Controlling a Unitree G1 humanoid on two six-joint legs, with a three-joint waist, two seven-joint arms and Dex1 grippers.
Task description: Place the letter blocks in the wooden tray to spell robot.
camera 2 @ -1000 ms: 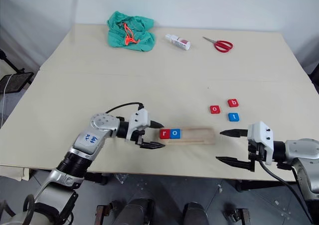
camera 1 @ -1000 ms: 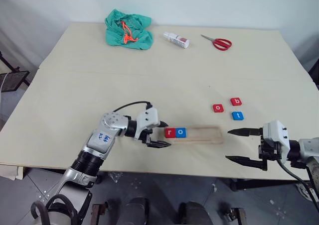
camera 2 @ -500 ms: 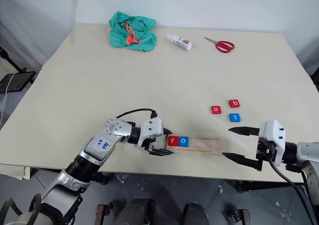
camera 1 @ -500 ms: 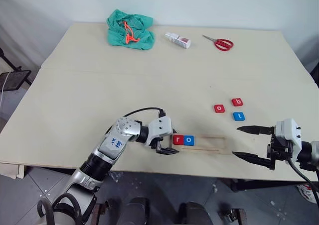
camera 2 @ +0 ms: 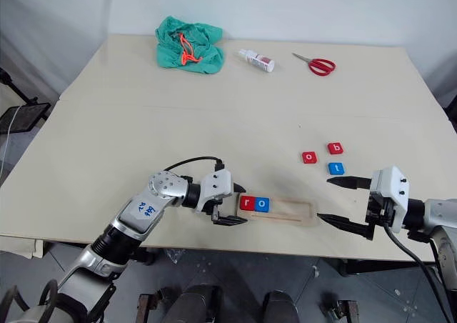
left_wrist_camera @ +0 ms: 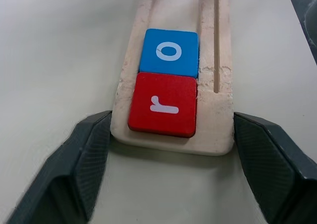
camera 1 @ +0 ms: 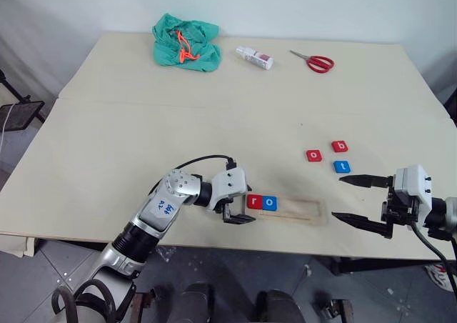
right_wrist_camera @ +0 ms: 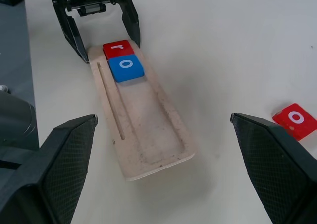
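Head views
Table: pale, matte board top [camera 1: 178,123], with a seam across it.
Wooden tray: long narrow strip of light raw wood [camera 1: 296,210] with rounded corners; it lies near the table's front edge.
Tiles in tray: a red tile "r" [camera 1: 255,201] and a blue tile "o" [camera 1: 269,202], flat squares with white lowercase letters, touching each other at the tray's left end.
Loose tiles: a red tile "o" [camera 1: 314,155], a red tile "b" [camera 1: 340,146] and a blue tile "t" [camera 1: 341,166] lie on the table beyond the tray's right end, near each other but apart.
Left gripper: black fingers parted [camera 1: 240,206], one on each side of the tray's left end.
Right gripper: fingers spread wide [camera 1: 351,199], holding nothing, just beyond the tray's right end.
Far side: a crumpled green cloth [camera 1: 183,41] with an orange cord, a small white bottle [camera 1: 254,57] with a label too small to read, and red-handled scissors [camera 1: 312,61].

Left wrist view
Tray end: rough, grainy wood [left_wrist_camera: 218,110] with a narrow slot beside the tiles.
Tiles: glossy, with rounded corners; the "r" is nearest the end.
Fingers: ribbed black pads [left_wrist_camera: 89,154] beside the tray, touching its sides.

Right wrist view
Tray: a shallow rectangular recess and one thin slot; the far end carries the tiles.
Fingers: textured black pads [right_wrist_camera: 59,159], wide apart.
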